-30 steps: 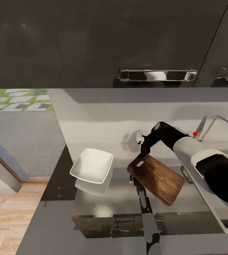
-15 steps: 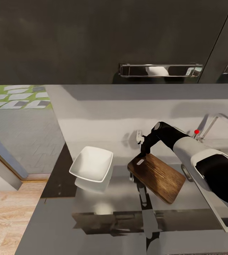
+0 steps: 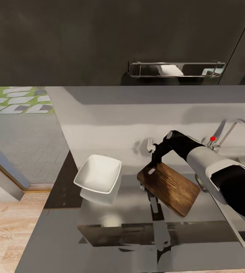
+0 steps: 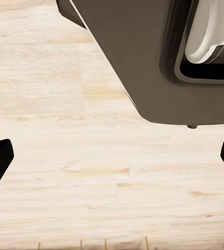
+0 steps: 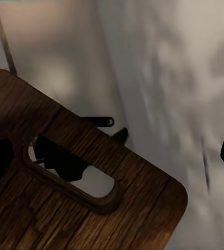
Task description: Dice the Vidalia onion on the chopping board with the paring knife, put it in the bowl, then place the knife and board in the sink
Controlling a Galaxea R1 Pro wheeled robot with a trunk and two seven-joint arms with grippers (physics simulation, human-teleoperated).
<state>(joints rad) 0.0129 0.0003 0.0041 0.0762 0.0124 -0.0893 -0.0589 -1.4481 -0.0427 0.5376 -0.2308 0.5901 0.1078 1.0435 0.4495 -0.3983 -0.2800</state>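
right gripper (image 3: 153, 162) – jaws spread, poised at the board's (image 3: 169, 184) handle-slot end, likely the easiest grab point | board flat on counter (image 3: 111, 218) between bowl (image 3: 98, 174) and tap (image 3: 228, 131) | left gripper (image 4: 112, 156) – open over wood floor

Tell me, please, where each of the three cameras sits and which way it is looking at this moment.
Head view: from the robot's head, down over the countertop, bowl and chopping board; the right arm reaches in.
Left wrist view: near the left hand, facing pale wooden floor; dark fingertips at both edges.
Right wrist view: above the chopping board's handle slot, fingertips apart.
Shared: head and right wrist views both show the board.
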